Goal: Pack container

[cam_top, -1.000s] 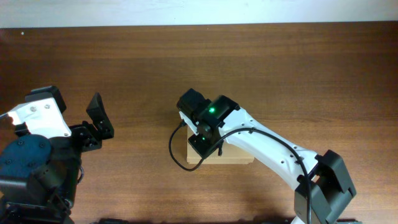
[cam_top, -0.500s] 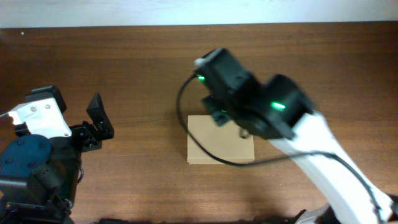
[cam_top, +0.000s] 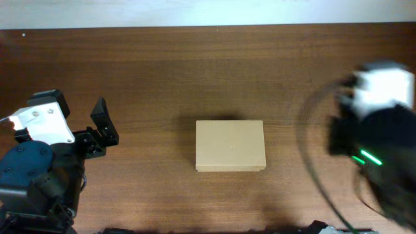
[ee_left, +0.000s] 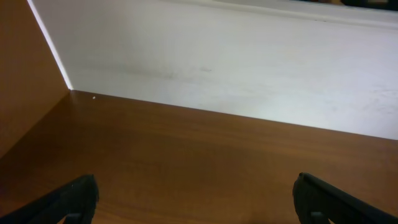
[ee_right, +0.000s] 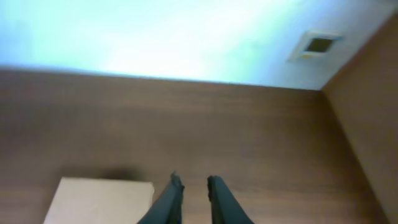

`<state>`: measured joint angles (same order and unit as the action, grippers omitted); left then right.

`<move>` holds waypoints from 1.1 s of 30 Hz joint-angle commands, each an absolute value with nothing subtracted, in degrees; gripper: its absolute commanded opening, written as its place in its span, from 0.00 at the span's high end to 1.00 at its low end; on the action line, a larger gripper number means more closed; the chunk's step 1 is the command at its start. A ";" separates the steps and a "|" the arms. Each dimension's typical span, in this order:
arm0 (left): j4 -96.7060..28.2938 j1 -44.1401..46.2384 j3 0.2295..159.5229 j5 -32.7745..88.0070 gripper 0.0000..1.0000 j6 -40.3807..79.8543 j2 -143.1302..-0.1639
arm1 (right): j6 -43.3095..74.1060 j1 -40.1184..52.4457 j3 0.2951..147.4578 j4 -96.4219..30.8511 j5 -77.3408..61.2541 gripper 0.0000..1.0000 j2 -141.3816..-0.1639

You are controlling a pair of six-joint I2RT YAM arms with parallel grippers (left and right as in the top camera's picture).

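Wooden table (cam_top: 130, 65); container (cam_top: 231, 145) lid down; left pincer (ee_left: 195, 186) wide; right pincer (ee_right: 194, 180) narrow

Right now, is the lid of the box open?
No, the overhead view shows the box with its flat top shut and no flap standing up.

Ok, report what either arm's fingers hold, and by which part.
Nothing is held. Left fingers spread, right fingers nearly closed on air; the tan rectangular cardboard box lies untouched.
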<state>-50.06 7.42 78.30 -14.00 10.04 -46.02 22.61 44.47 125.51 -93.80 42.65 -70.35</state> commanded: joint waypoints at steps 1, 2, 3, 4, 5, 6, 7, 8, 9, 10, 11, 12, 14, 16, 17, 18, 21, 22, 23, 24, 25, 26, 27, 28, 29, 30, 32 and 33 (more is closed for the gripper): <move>-49.67 7.18 79.46 -14.85 0.00 9.08 -46.19 | 30.57 44.62 126.32 -97.41 50.76 0.81 -64.90; -49.52 7.18 79.46 -14.87 0.00 9.08 -46.19 | 30.61 44.58 125.80 -97.32 51.79 0.80 -63.00; -49.32 7.18 79.46 -14.87 0.00 9.08 -46.19 | 31.40 44.58 125.64 -97.32 52.66 0.79 -62.00; -49.12 7.18 79.46 -14.87 0.01 9.08 -46.19 | 32.03 44.56 125.40 -97.32 53.78 0.78 -60.66; -48.86 7.18 79.46 -14.87 0.00 9.06 -46.19 | 32.08 44.56 125.34 -97.32 54.63 0.77 -59.64; -48.56 7.18 79.46 -14.85 0.00 9.08 -46.19 | 32.03 44.56 125.29 -97.32 55.59 0.74 -58.65; -48.25 7.18 79.46 -14.85 0.00 9.08 -46.19 | 31.99 44.56 125.25 -97.34 56.53 0.73 -57.89; -48.01 7.18 79.46 -14.85 0.00 9.08 -46.19 | 31.70 44.31 125.08 -97.32 57.82 0.72 -57.17; -47.83 7.18 79.46 -14.85 0.00 9.08 -46.19 | 31.16 43.83 124.88 -97.34 58.81 0.71 -56.62; -47.68 7.18 79.46 -14.85 0.01 9.08 -46.19 | 29.91 42.74 124.46 -97.34 60.55 0.69 -55.86; -47.62 7.18 79.46 -14.85 0.00 9.08 -46.19 | 28.88 41.78 124.14 -97.32 61.69 0.68 -55.35; -47.59 7.18 79.46 -14.83 0.00 9.08 -46.19 | 27.42 40.29 123.72 -97.32 62.85 0.66 -54.78; -47.62 7.18 79.46 -14.83 0.00 9.08 -46.19 | 24.14 36.71 122.98 -97.32 63.70 0.63 -53.78; -47.62 7.18 79.46 -14.83 0.00 9.10 -46.19 | 21.26 33.41 122.89 -97.32 63.59 0.61 -53.19; -47.62 7.18 79.46 -14.83 0.01 9.10 -46.19 | 19.62 31.31 122.89 -97.32 63.35 0.60 -52.88; -47.62 7.18 79.46 -14.83 0.00 9.10 -46.19 | 18.28 29.67 122.89 -97.32 62.94 0.59 -52.64; -47.62 7.18 79.46 -14.83 0.00 9.10 -46.19 | 15.16 25.10 122.89 -97.32 61.71 0.53 -51.88; -47.62 7.18 79.46 -14.83 0.00 9.10 -46.19 | 15.16 23.81 122.89 -97.32 61.73 0.50 -51.68; -47.62 7.18 79.46 -14.83 0.00 9.10 -46.19 | 15.22 23.03 122.89 -97.32 61.71 0.46 -51.57; -47.64 7.18 79.46 -14.83 0.00 9.10 -46.19 | 15.29 22.74 122.89 -97.30 61.06 0.39 -51.29; -47.64 7.18 79.44 -14.83 0.00 9.10 -46.19 | 15.27 22.76 122.89 -97.30 60.36 0.31 -51.13; -47.64 7.18 79.44 -14.83 0.00 9.10 -46.19 | 15.27 22.76 122.89 -97.30 60.18 0.24 -51.00; -47.64 7.18 79.44 -14.83 0.00 9.10 -46.19 | 15.25 22.76 122.89 -97.30 60.18 0.16 -50.96; -47.66 7.18 79.44 -14.83 0.00 9.10 -46.19 | 15.25 22.76 122.91 -97.30 60.20 0.12 -50.96; -47.66 7.18 79.44 -14.83 0.00 9.10 -46.19 | 15.25 22.76 122.89 -97.30 60.20 0.09 -50.96; -47.66 7.18 79.44 -14.83 0.00 9.10 -46.19 | 15.25 22.76 122.89 -97.30 60.20 0.05 -50.96; -47.68 7.18 79.44 -14.83 0.00 9.10 -46.19 | 15.25 22.76 122.89 -97.30 60.20 0.00 -50.96; -47.81 7.18 79.44 -14.83 0.00 9.10 -46.19 | 15.25 22.76 122.89 -97.30 60.20 0.01 -50.96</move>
